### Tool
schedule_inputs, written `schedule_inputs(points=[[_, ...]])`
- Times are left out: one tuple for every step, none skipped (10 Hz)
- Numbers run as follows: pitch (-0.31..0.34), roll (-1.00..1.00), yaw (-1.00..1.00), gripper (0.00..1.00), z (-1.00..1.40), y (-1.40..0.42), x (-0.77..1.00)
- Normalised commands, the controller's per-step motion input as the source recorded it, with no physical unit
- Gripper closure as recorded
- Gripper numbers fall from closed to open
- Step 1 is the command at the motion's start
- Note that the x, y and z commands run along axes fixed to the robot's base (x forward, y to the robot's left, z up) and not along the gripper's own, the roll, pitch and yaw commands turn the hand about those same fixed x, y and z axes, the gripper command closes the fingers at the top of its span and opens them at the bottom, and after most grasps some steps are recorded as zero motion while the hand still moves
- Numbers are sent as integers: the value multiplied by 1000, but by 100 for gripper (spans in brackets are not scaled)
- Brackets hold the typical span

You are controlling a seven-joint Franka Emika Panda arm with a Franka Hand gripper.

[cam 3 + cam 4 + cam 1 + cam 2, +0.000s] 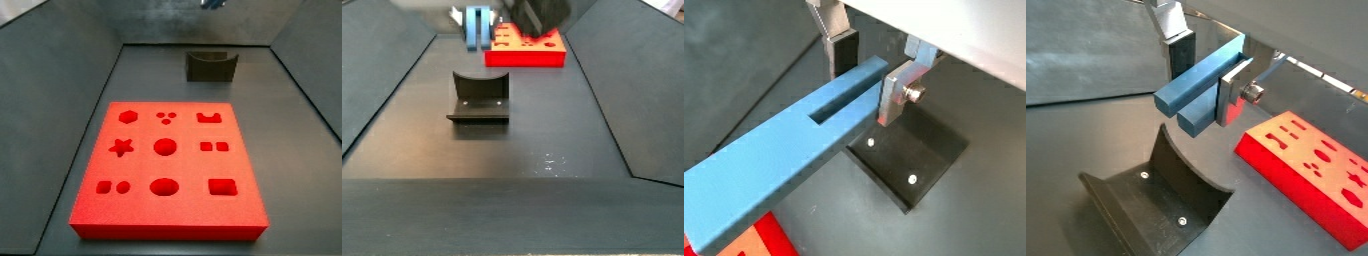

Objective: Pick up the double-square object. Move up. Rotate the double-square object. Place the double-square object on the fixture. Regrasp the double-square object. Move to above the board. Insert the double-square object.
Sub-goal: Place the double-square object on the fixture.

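My gripper [871, 75] is shut on the double-square object [791, 140], a long blue-grey bar clamped at one end between the silver fingers [895, 92]. The bar sticks out sideways from the jaws, and its two-lobed end face shows in a wrist view [1184, 108]. It hangs in the air above the fixture [1153, 195], whose dark base plate [911, 160] lies just beneath. In a side view the object [478, 28] hangs high over the fixture [480, 95], in front of the board [529, 48]. The red board [167, 165] lies flat with shaped cutouts, the fixture [210, 65] behind it.
Grey sloping walls [74, 90] enclose the dark floor on both sides. The board's edge [1313, 175] lies close beside the fixture in a wrist view. A sliver of the gripper [211, 3] shows at the upper edge of a side view.
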Motion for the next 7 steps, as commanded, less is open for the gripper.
schedule_inputs(points=[[21,-1000,-149,100,-1000,74,111],[38,-1000,-148,100,-1000,75,122],[47,-1000,-150,100,-1000,84,133],[42,-988,-157,100,-1000,90,140],[30,-821,-143,100,-1000,94,147],[21,-652,-129,100,-1000,100,155],[19,-483,-116,100,-1000,106,163]])
